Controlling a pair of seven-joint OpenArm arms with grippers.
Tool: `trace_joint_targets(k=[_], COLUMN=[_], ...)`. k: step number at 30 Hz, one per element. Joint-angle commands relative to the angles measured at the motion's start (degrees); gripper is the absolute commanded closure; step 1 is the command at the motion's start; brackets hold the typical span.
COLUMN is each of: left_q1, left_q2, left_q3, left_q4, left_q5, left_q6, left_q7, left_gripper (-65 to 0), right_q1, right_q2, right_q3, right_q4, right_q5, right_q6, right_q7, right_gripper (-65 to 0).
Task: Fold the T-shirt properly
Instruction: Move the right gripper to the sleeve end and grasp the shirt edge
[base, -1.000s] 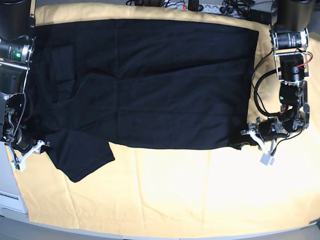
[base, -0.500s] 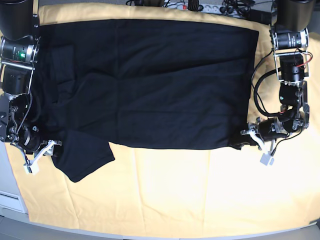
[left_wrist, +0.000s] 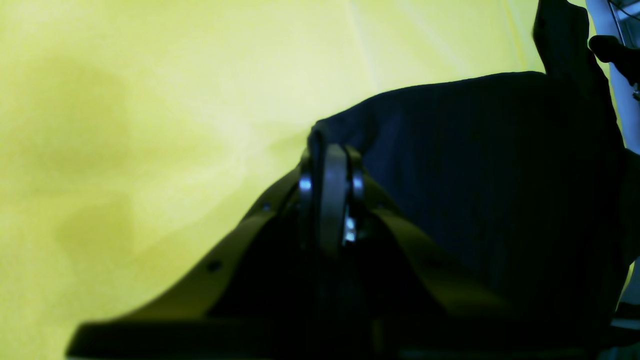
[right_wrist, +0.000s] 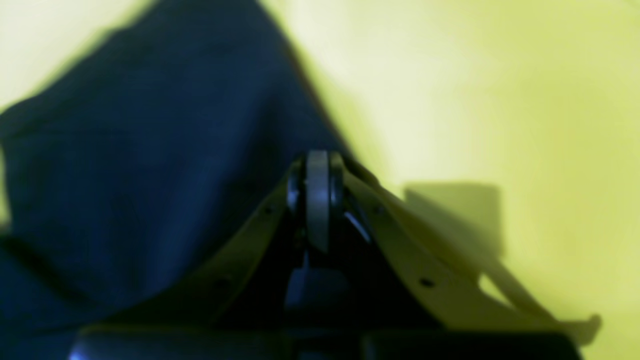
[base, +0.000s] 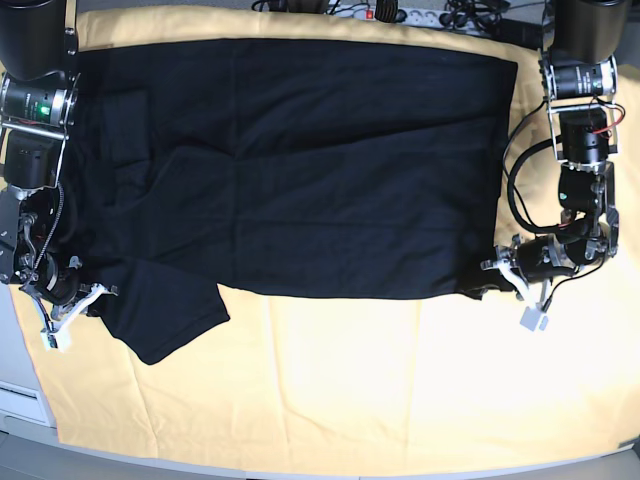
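The black T-shirt lies spread flat across the yellow cloth, with one sleeve sticking out at the lower left. My left gripper is at the shirt's lower right corner, shut on the hem. In the left wrist view the black fabric bunches at the closed left gripper. At the sleeve's left edge sits my right gripper. In the right wrist view the right gripper has its jaws together on the edge of the dark cloth.
The yellow cloth covers the table and reaches past the shirt at the front and right. A power strip with cables lies along the back edge. Both arm bases stand at the back corners.
My right gripper slid in toward the sleeve edge and closed its jaws there. The left gripper and the shirt's body have not moved.
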Motion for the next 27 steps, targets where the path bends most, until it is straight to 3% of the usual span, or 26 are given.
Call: trace_joint_targets(k=[1, 3, 6, 8, 12, 19, 23, 27], left_q1=[-1.64, -1.62, -1.62, -1.62, -1.62, -1.64, -1.62, -1.62], left_q2=[-0.98, -0.94, -0.96, -0.94, -0.94, -0.92, -0.94, -0.94], left_q3=[-0.37, -0.37, -0.37, -0.37, -0.37, -0.37, -0.37, -0.37], left_q4=[0.85, 0.85, 0.85, 0.85, 0.85, 0.85, 0.85, 0.85], left_q5=[-1.22, -1.22, -1.22, -1.22, -1.22, -1.25, -1.22, -1.22], left_q6=[-0.44, -0.44, -0.44, -0.42, -0.44, -0.44, -0.44, -0.44], left_q7=[-0.70, -0.66, -0.66, -0.66, -0.66, -0.66, -0.66, -0.66], left_gripper=[0.0, 0.0, 0.0, 0.0, 0.0, 0.0, 0.0, 0.0], right_q1=[1.86, 1.84, 1.81, 1.79, 1.62, -0.09, -0.04, -0.04], right_q2=[1.16, 1.16, 1.14, 1.14, 0.98, 1.01, 1.14, 1.14], right_q3=[0.26, 0.26, 0.26, 0.26, 0.26, 0.26, 0.26, 0.26], right_q4=[1.05, 1.05, 1.05, 1.03, 0.74, 0.76, 0.79, 0.92], right_q5=[1.77, 3.69, 4.22, 3.74, 2.43, 2.34, 3.04, 6.91], right_q6=[1.07, 2.45, 2.36, 2.36, -0.66, -1.22, 2.34, 6.14], right_q7=[0.44, -0.15, -0.68, -0.70, -0.59, 0.00, -0.02, -0.57], right_gripper=[0.0, -3.3, -29.1, -35.0, -33.7, -17.8, 0.0, 0.0])
